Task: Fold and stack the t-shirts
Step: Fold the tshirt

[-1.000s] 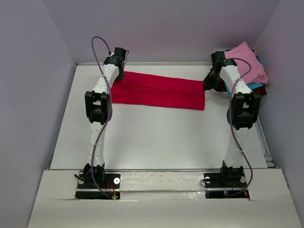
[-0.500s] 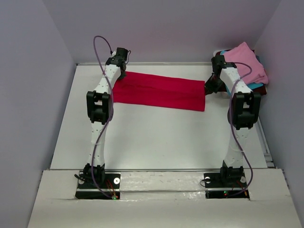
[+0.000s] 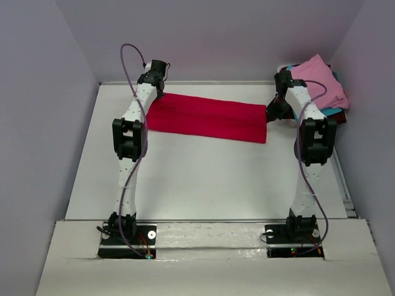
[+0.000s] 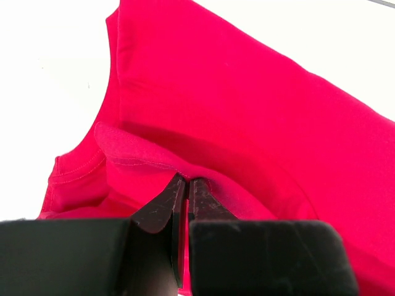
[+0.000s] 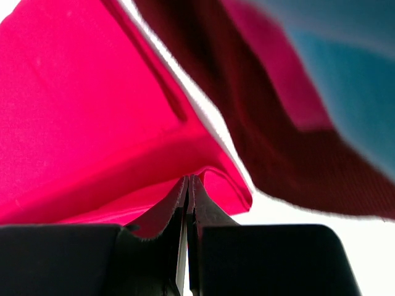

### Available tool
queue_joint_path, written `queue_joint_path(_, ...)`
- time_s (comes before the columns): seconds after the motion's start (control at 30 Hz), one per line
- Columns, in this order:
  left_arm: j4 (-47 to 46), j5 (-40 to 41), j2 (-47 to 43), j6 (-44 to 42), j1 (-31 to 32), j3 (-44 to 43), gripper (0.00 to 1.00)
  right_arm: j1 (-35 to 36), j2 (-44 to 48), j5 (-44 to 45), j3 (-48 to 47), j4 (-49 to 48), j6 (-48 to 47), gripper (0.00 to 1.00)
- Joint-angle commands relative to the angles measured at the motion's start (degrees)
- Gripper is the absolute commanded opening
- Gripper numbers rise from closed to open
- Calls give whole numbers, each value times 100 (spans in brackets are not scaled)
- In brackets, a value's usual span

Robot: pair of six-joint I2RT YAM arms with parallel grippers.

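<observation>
The crimson-red t-shirt [image 3: 210,117] lies as a long folded band across the far part of the table. My left gripper [image 3: 155,94] is shut on its far left edge; in the left wrist view the jaws [image 4: 186,182] pinch a raised fold of the red cloth [image 4: 247,111]. My right gripper [image 3: 273,110] is shut on the band's far right end; in the right wrist view the jaws [image 5: 189,180] pinch the red cloth [image 5: 86,123] at its corner. The pink t-shirt [image 3: 321,83] tops a pile at the far right, with teal-blue [image 3: 330,112] and dark maroon [image 5: 271,135] shirts under it.
The white table [image 3: 203,179] is walled at the back and both sides. The shirt pile sits in the far right corner, close beside my right arm [image 3: 311,135]. A raised ledge [image 3: 210,228] runs along the near edge by the arm bases.
Both grippers have barely moved. The band lies in much the same place and shape.
</observation>
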State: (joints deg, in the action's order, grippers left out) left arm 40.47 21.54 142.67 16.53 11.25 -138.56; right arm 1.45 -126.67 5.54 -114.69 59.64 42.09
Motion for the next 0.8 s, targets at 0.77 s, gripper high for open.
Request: queue_joint_path(0.77,-751,395,120,-10,0,-83,5,-181,-718,369,-818,233,239,7)
